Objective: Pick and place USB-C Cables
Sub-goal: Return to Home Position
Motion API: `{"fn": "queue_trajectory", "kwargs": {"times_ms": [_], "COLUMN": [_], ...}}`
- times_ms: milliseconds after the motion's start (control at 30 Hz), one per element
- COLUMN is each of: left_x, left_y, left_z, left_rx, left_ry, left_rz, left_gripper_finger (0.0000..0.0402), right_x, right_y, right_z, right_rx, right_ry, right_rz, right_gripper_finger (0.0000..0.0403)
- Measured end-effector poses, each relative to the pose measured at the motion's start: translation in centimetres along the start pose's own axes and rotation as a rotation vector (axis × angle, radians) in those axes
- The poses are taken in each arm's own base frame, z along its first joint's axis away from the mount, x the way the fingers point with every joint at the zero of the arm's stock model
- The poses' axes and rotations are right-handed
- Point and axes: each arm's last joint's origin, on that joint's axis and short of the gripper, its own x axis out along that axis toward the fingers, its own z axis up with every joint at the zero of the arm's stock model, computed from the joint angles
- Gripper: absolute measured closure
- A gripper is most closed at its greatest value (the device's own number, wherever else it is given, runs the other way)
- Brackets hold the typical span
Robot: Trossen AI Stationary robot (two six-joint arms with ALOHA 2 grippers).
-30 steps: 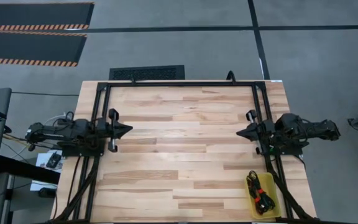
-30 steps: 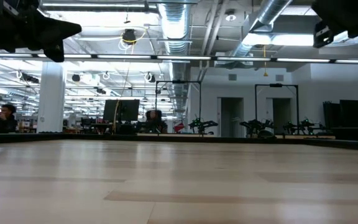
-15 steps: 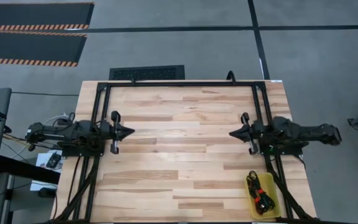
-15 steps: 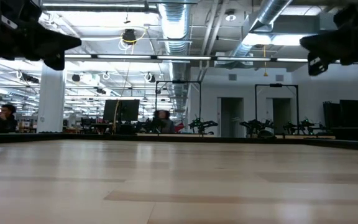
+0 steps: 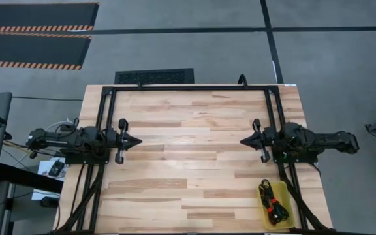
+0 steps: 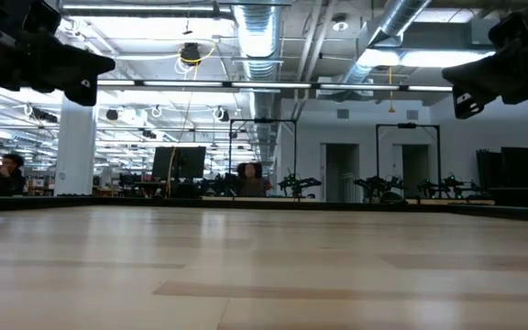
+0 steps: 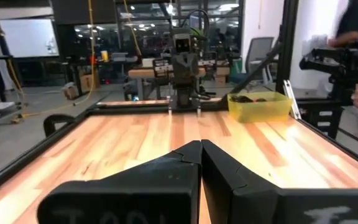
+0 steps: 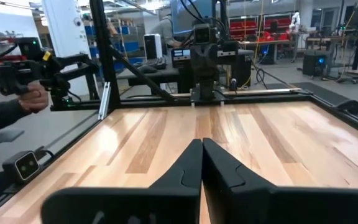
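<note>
Both arms have stretched slightly inward, left end effector (image 5: pixel 139 140) and right end effector (image 5: pixel 242 140) far apart, empty, cables (image 5: pixel 271 200) in the bin (image 5: pixel 283 190); home should be reached slowly, clear of it.

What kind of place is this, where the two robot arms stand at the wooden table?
Most likely a robotics lab in a large open industrial hall. Bare ventilation ducts run under the ceiling, similar arm rigs stand on benches at the back, and a monitor stands among the desks.
</note>
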Motion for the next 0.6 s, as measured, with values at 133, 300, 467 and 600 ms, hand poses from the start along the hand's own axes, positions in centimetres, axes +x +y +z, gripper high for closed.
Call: {"fn": "queue_trajectory", "kwargs": {"times_ms": [133,300,467,600], "left_x": [0.3,0.8,1.0,1.0], "left_y": [-0.1,-0.1,-0.1,0.3], "left_z": [-0.5,-1.2,-1.1,0.2], "left_rx": [0.006,0.106,0.113,0.100], "left_ry": [0.059,0.139,0.143,0.124], "left_rz": [-0.011,-0.018,0.011,0.129], "left_gripper_finger": [0.0401,0.0401,0.0401,0.0401], "right_x": [0.0,0.0,0.0,0.0], "right_y": [0.0,0.0,0.0,0.0], "right_z": [0.0,-0.1,-0.1,-0.1], "right_rx": [0.000,0.000,-0.004,-0.003], "right_ry": [0.004,0.006,0.004,0.004], "right_rz": [0.000,0.000,0.000,0.000], "right_gripper_finger": [0.0362,0.0357,0.0356,0.0356]}}
